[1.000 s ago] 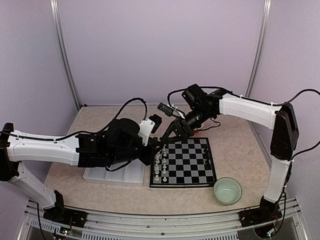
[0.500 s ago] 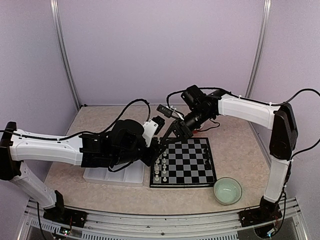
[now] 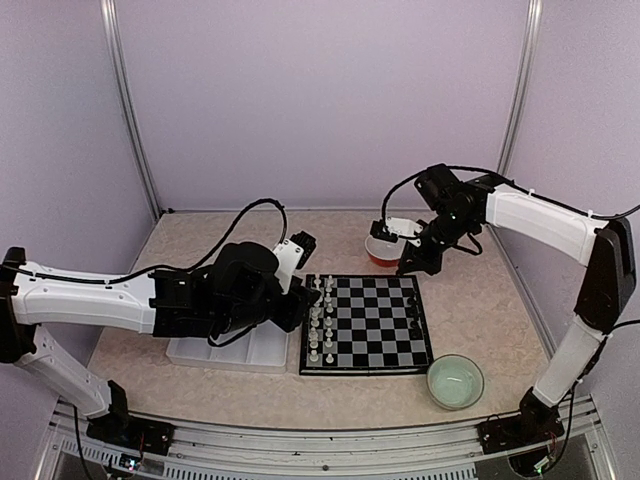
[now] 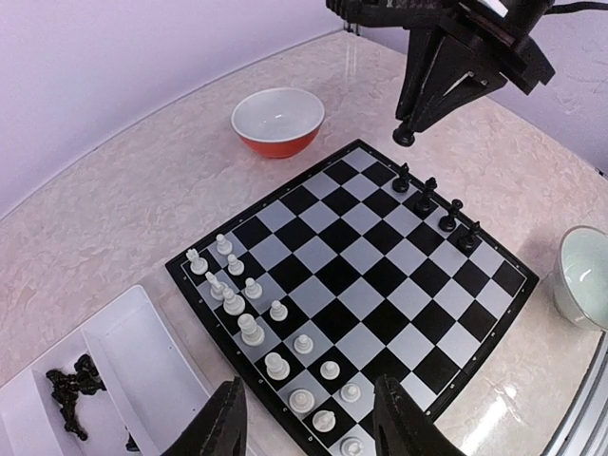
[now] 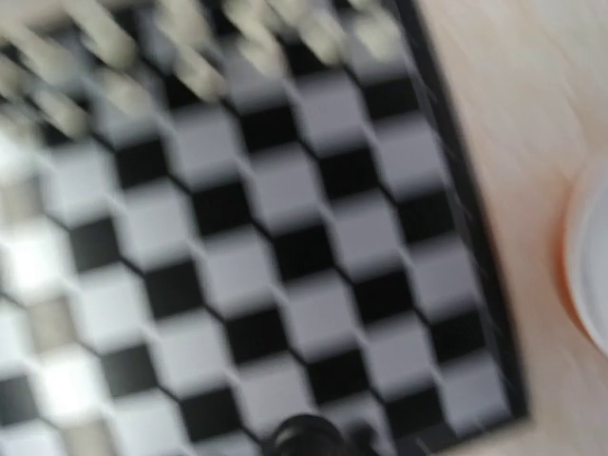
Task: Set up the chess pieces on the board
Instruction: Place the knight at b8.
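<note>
The board (image 3: 370, 325) lies in front of both arms. White chess pieces (image 4: 252, 328) fill its two left files. Several black pieces (image 4: 427, 190) stand along its right edge. My right gripper (image 4: 406, 133) hangs over the board's far right corner (image 3: 407, 268), its fingers closed to a point on a small black chess piece. The right wrist view is blurred: it shows board squares (image 5: 285, 237) and a dark blob (image 5: 304, 437) at the bottom. My left gripper (image 4: 309, 427) is open and empty over the board's left edge. More black pieces (image 4: 71, 389) lie in the white tray.
A white partitioned tray (image 3: 225, 350) sits left of the board, under my left arm. A red bowl (image 3: 385, 250) stands just beyond the board's far edge, close to my right gripper. A pale green bowl (image 3: 455, 380) stands at the board's near right corner.
My right gripper has swung from the board's far left corner to its far right corner, beside the red bowl. My left gripper has drawn back slightly to the left.
</note>
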You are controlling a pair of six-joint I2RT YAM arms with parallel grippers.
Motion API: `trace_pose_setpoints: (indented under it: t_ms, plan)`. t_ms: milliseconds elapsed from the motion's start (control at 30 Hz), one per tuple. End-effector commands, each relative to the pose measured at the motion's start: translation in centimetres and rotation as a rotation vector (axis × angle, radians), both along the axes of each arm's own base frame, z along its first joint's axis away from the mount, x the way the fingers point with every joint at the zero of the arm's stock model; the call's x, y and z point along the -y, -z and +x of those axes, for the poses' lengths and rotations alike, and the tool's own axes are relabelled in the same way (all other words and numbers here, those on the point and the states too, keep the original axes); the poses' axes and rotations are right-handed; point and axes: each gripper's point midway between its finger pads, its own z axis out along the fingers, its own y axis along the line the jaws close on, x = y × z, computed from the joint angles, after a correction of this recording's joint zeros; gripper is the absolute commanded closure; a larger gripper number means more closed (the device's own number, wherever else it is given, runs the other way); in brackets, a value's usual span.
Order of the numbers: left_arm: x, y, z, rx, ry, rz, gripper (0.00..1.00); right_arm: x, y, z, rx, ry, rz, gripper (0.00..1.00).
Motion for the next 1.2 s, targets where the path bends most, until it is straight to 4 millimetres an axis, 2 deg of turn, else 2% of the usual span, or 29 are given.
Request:
trace_pose_setpoints:
  t_ms: [0,133,400,567,867,1167]
  plan:
    - [0.0,0.3,0.4,-0.007,-0.022,-0.006,0.54,5.7,1.8,2.9,0.062,0.082,-0.204,1.00]
    - [0.7,1.4,0.4,-0.029,-0.012,0.014,0.54,6.8,3.1,4.7,0.029,0.112,-0.241,1.00]
    - [0.4,2.3,0.5,-0.048,-0.031,0.030,0.54,5.8,4.5,6.7,-0.032,0.094,-0.248,1.00]
    - [0.3,2.6,0.2,-0.058,-0.020,0.032,0.54,4.5,5.8,7.0,-0.108,0.082,-0.217,1.00]
    - [0.1,3.1,0.3,-0.064,-0.035,0.047,0.54,4.6,8.8,6.4,-0.201,0.082,-0.250,1.00]
    - [0.1,3.6,0.5,-0.064,-0.044,0.059,0.54,4.8,10.9,5.8,-0.254,0.086,-0.267,1.00]
